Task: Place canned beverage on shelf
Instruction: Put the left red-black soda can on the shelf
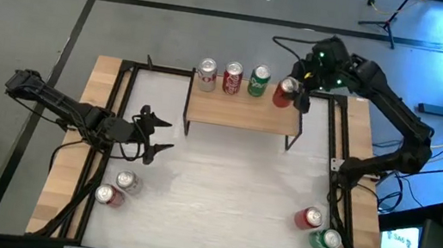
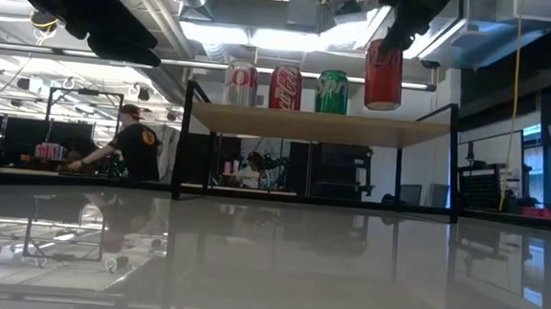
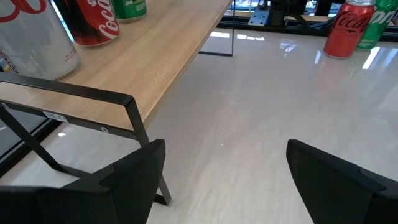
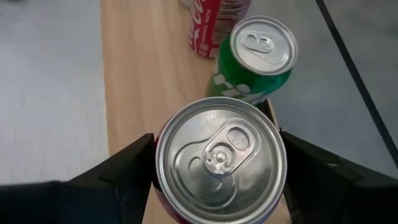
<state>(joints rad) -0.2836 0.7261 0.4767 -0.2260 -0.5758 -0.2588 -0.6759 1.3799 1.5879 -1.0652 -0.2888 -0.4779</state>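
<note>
I have the right gripper up over the right end of the shelf, its two fingers clamped on either side of a red can; the right wrist view shows that can's silver top sitting squarely between the jaws, with a dark finger pressed against each flank. From the low view, the red can hangs upright with its base just clear of the plank, not resting on it, at the shelf's right end. Three cans already stand in a row along the shelf's back edge: a silver can at the left end, a red cola can beside it, and a green can next, just beside the held one. The left gripper waits well above the table near the shelf's front-left corner, its jaws standing wide apart with nothing between them, as the left wrist view confirms with bare tabletop showing between its fingers. Near the table's front-left corner sit a silver can and a red one, touching or nearly so; near the front-right corner sit another red can and a green one. A person is in the room behind.
</note>
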